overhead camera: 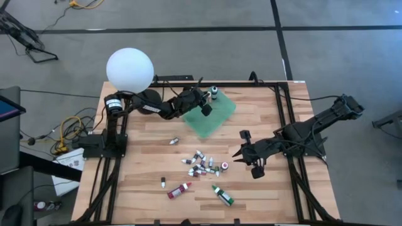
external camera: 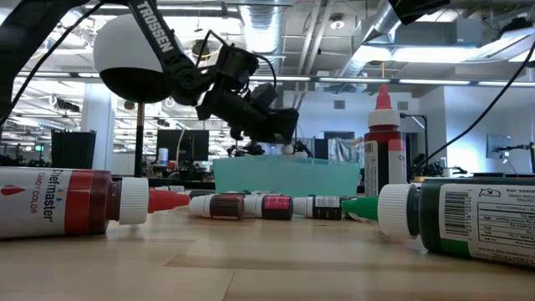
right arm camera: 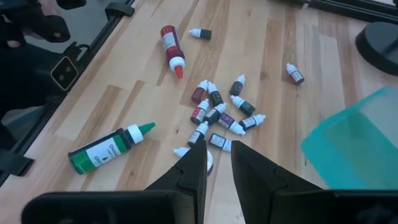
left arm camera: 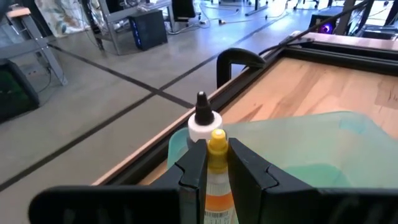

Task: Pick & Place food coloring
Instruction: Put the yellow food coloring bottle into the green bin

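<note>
The left claw [left arm camera: 216, 171] was clamped on a yellow-capped orange bottle [left arm camera: 217, 168] over the green bin [overhead camera: 212, 113], a black-tipped bottle [left arm camera: 201, 121] standing just beyond it. The right claw [right arm camera: 217, 163], fingers nearly together and holding nothing, hovered above the bottle cluster [right arm camera: 219, 112] on the bench [overhead camera: 144, 163].

Bin [overhead camera: 212, 114] on the table [overhead camera: 144, 188] toward its far edge, one capped bottle [overhead camera: 214, 93] standing at the bin's far corner, left gripper [overhead camera: 205, 107] above the bin clamping a dropper bottle [left arm camera: 217, 174], cluster of small vials [overhead camera: 201, 164] near mid-table, right gripper [overhead camera: 239, 157] just right of it, two larger bottles [overhead camera: 179, 190] lying nearer the front edge.
</note>
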Controlling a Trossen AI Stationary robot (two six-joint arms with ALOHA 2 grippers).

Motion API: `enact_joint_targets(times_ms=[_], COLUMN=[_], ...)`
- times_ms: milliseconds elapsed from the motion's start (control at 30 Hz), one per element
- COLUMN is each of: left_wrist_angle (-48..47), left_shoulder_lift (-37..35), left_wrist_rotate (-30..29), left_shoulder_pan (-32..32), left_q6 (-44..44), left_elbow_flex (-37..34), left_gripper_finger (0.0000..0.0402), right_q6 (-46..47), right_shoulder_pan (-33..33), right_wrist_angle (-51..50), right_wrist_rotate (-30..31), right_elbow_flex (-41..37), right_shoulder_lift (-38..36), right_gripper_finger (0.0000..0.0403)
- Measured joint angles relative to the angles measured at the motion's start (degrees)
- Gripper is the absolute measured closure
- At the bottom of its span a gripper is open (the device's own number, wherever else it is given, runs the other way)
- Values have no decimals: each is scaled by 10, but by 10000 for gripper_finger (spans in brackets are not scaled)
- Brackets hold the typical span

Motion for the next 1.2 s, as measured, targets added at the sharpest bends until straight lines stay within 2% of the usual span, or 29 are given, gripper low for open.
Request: enact_joint_targets(times_ms=[233,833,1033,1200], left_wrist_angle=[-31,-29,-14,-38], left_shoulder_lift=[0,1,30,35], left_wrist_rotate=[12,36,30,22], left_shoulder_pan=[10,20,17,16], left_q6=[-13,-24,-21,-9], left_elbow_flex=[4,5,31,49], left_gripper_finger=[358,358,358,358], right_q6=[4,4,5,23], right_shoulder_pan=[5,5,5,11], right_wrist_angle=[-2,-2,2,-5], right_wrist_rotate=[0,0,0,0], right_elbow_flex=[0,0,0,0], right_shoulder_lift=[0,0,0,0], right_gripper_finger=[337,337,337,337])
